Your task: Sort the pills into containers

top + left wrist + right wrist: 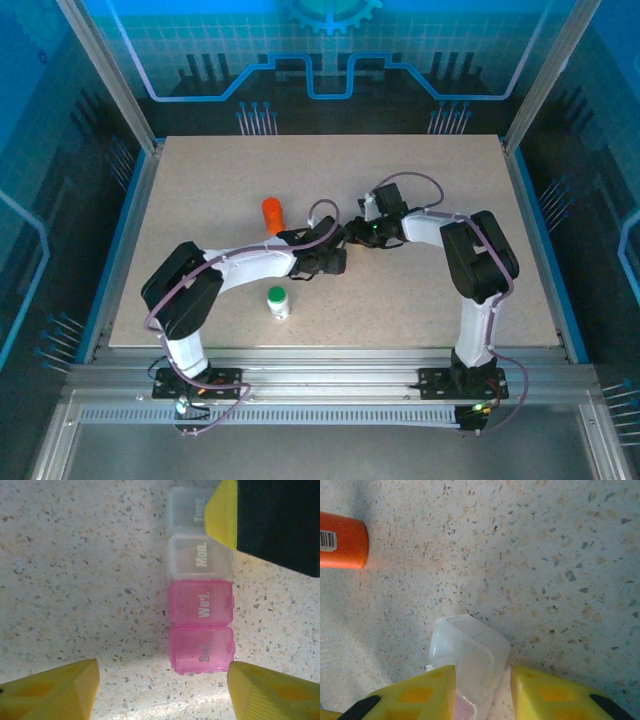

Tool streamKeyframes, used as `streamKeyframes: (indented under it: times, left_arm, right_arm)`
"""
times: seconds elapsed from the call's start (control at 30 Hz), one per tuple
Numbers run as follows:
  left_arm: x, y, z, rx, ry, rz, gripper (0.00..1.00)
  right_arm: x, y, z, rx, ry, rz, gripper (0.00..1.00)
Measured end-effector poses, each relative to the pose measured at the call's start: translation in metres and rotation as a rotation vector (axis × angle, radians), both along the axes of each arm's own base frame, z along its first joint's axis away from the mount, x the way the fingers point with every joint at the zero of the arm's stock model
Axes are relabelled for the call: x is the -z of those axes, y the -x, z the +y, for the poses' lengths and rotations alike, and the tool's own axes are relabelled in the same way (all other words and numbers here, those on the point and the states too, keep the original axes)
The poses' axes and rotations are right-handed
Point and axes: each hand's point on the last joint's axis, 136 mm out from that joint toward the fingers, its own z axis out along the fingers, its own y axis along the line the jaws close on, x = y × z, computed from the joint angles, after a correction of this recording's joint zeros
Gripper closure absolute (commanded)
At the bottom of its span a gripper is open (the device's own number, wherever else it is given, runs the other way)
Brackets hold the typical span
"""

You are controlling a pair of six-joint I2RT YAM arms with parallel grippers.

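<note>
Facing each other across the organiser (200,605), both grippers sit near the middle of the table (200,180). The left gripper (162,667) has its jaws wide, with nothing between them. From it the organiser lies at 12 to 1 o'clock, just ahead of the fingertips and apart from them. The strip's long axis runs 12 to 6, with the pink Sat. cell nearest, then pink Wed., clear Mon. and the clear Tues. cell. The strip sits off the jaw midline toward 3 o'clock, its outer edge roughly in line with the finger (270,692) on that side.

The right gripper (482,672) has its jaws narrow and straddles the clear far end of the strip, one yellow finger (222,515) over the Tues. cell. Whether the pads clamp it, I cannot tell. The right arm is thus the nearer.

Any left-side hold on the Sat. cell would turn on that offset. A straight advance to 12 o'clock would probably catch the cell's corner unless the jaws first shift toward 3 o'clock.

The orange bottle (272,214) sits at 10 o'clock from the grippers and the white bottle (278,301) at 7 o'clock.
</note>
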Motion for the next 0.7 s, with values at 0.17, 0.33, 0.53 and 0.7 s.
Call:
streamKeyframes:
  times: [0.17, 0.33, 0.53, 0.7]
  left_arm:
    - [0.003, -0.001, -0.010, -0.018, -0.008, 0.018, 0.29]
    - [0.005, -0.002, -0.020, -0.018, -0.020, 0.020, 0.31]
    - [0.020, 0.002, -0.019, -0.025, -0.068, 0.043, 0.33]
    - [0.022, 0.001, -0.016, -0.042, -0.083, 0.044, 0.33]
  right_arm:
    - [0.000, 0.002, 0.003, 0.017, -0.039, -0.001, 0.70]
    - [0.000, 0.002, 0.004, 0.028, -0.056, -0.001, 0.70]
    - [0.000, 0.002, 0.004, 0.033, -0.063, 0.002, 0.70]
    - [-0.001, 0.002, 0.004, 0.034, -0.065, 0.000, 0.70]
